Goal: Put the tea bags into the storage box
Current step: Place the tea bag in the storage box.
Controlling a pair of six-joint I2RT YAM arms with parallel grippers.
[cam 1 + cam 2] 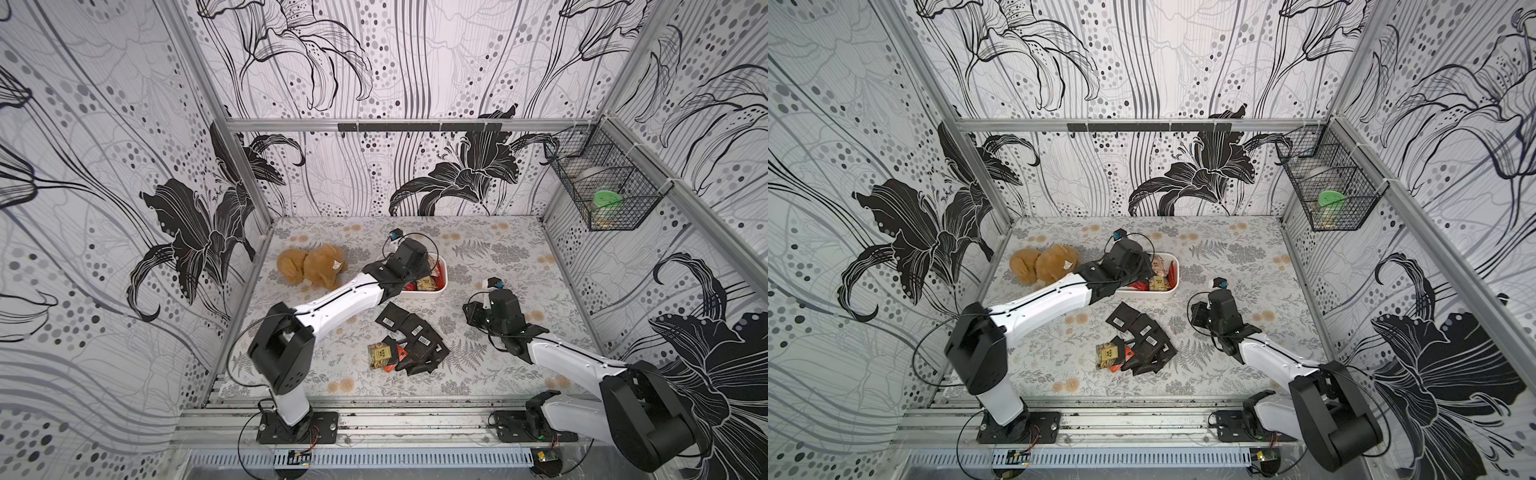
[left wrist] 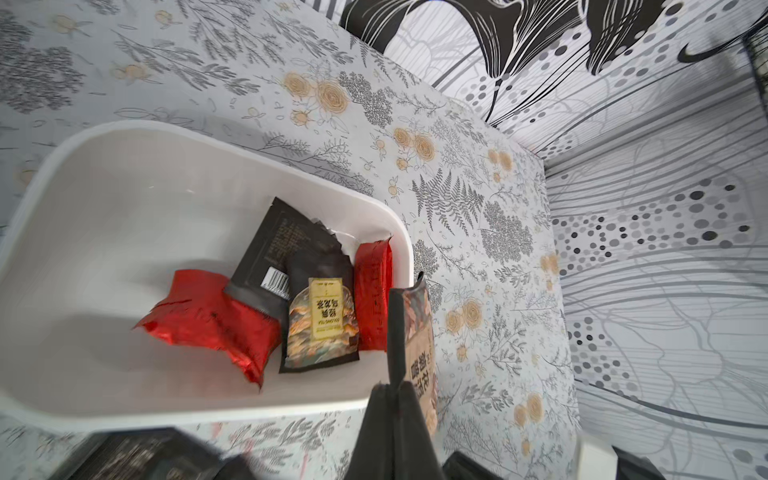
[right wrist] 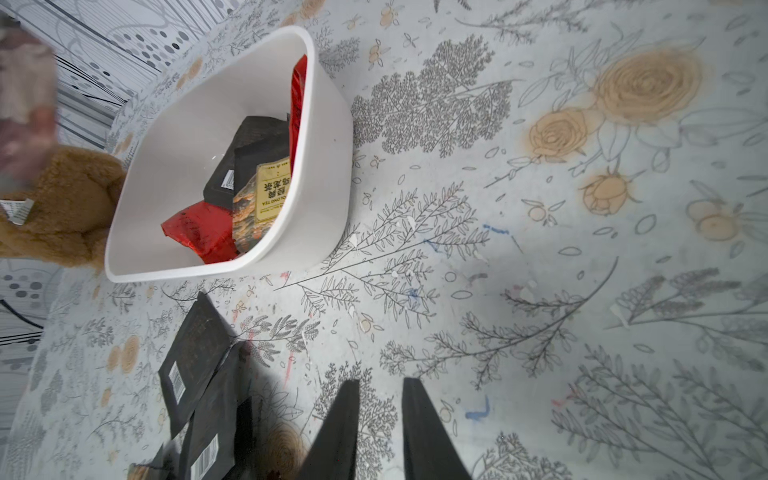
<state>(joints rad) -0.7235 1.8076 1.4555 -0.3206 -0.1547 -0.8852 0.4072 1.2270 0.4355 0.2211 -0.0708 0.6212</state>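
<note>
The right tool [image 3: 380, 415] hangs low over bare worktop [image 3: 540, 291], its jaws a little apart with nothing between them. To its left, a loose pile of tea bags [image 1: 415, 340], mostly black, lies on the worktop. Farther back, the left tool [image 2: 392, 392] is clamped tight on one tan bag [image 2: 420, 332], held on edge over the box [image 2: 124, 166] rim. Several bags [image 2: 318, 320], red and black, lie inside the box. A toy [image 1: 311, 266] sits beside it.
</note>
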